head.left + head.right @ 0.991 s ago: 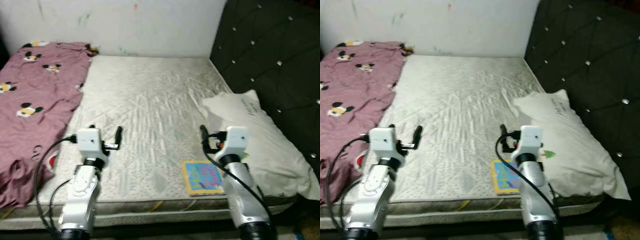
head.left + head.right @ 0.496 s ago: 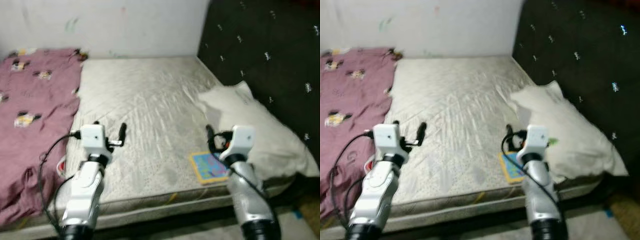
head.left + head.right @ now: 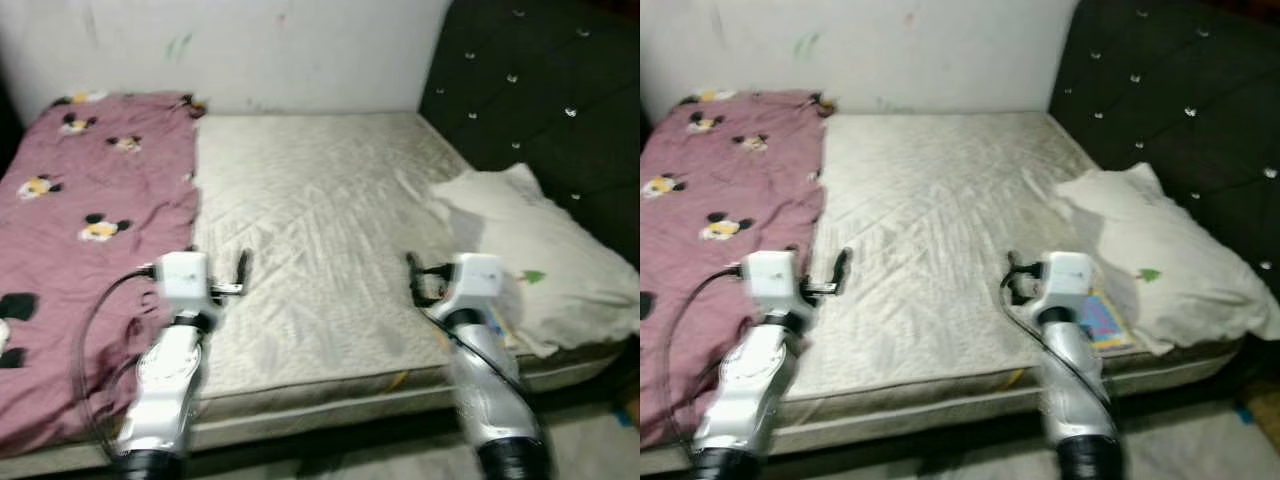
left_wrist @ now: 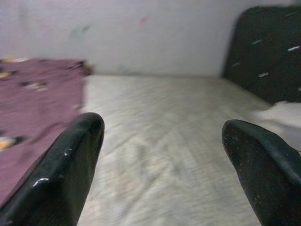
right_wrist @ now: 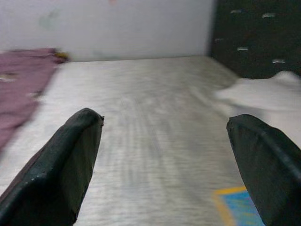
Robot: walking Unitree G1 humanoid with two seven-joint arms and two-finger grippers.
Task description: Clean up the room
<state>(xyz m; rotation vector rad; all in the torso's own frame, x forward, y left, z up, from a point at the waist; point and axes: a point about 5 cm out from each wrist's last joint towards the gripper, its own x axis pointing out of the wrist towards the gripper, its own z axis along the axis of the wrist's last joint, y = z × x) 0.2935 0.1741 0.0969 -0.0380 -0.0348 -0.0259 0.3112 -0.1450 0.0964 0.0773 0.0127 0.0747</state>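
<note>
Bare mattress (image 3: 320, 230), pink cartoon-mouse sheet (image 3: 90, 230), white pillow (image 3: 530, 260), no legible writing

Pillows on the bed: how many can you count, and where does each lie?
1. The white pillow lies at the bed's right side, against the dark headboard, beside a colourful book. Others could be hidden under the pink sheet.

The mattress (image 3: 320, 220) showed a quilted, matt off-white cloth, faintly wrinkled. The blanket (image 3: 80, 210) was soft mauve fabric with printed cartoon figures, rumpled. The pillow (image 3: 540, 260) wore creased pale cloth. The headboard (image 3: 540, 90) looked like dark tufted padding with shiny studs. The left gripper (image 4: 160, 165) fingers (image 4: 70, 165) were glossy black plastic, the arms silvery metal.
</note>
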